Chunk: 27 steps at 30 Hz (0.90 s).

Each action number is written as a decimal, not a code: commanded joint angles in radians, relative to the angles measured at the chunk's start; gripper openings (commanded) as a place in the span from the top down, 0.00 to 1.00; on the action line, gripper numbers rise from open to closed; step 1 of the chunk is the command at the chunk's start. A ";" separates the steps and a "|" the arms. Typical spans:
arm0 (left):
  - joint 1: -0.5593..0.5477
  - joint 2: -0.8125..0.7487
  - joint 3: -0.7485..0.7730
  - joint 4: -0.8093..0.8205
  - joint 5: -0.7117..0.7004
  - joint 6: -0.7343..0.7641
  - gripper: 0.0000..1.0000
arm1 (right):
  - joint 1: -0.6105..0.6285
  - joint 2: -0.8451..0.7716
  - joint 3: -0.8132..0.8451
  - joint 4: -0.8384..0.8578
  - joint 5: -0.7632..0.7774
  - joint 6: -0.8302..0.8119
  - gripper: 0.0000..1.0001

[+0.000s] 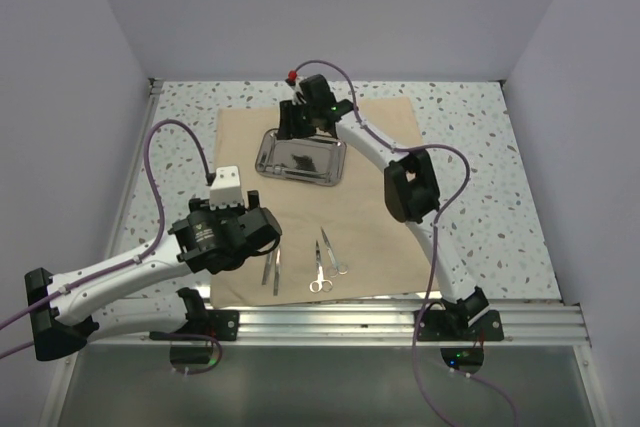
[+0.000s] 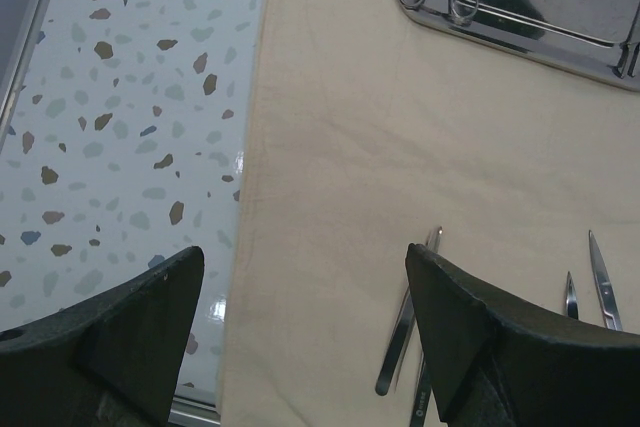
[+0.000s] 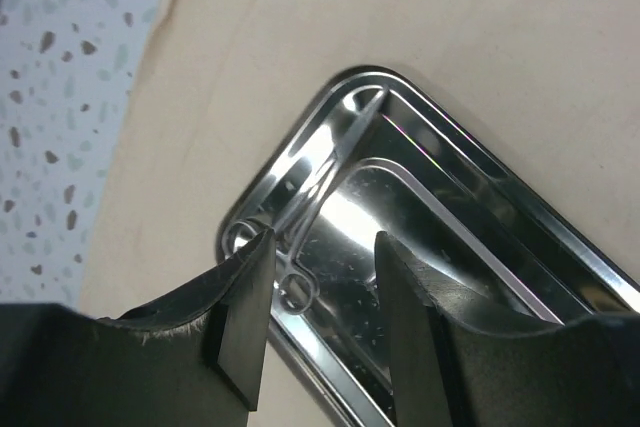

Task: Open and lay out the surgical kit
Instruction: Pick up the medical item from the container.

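The tan cloth (image 1: 370, 237) lies spread flat on the table. The shiny steel tray (image 1: 300, 175) sits on its far half. My right gripper (image 1: 296, 129) hangs open over the tray's left end. In the right wrist view its jaws (image 3: 320, 257) stand either side of the ring handles of forceps (image 3: 310, 197) lying in the tray (image 3: 480, 187). Tweezers (image 1: 272, 269) and two scissors (image 1: 318, 269) lie on the cloth's near edge. My left gripper (image 1: 262, 237) is open and empty above the cloth (image 2: 340, 147), with the tweezers (image 2: 403, 327) by its right finger.
The speckled tabletop (image 1: 470, 147) shows around the cloth. A metal rail (image 1: 330, 325) runs along the near edge. White walls close in the back and sides. Purple cables loop beside both arms. The tray also shows at the top right of the left wrist view (image 2: 560, 42).
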 commanded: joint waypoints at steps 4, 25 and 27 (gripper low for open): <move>-0.007 -0.001 0.035 -0.008 -0.044 -0.035 0.13 | 0.011 0.048 0.024 -0.040 0.055 0.019 0.52; -0.020 -0.045 0.027 0.041 -0.020 0.016 0.14 | 0.071 0.203 0.112 -0.006 0.037 0.124 0.52; -0.020 -0.053 0.026 0.047 -0.017 0.022 0.15 | 0.080 0.226 0.126 0.002 0.034 0.142 0.52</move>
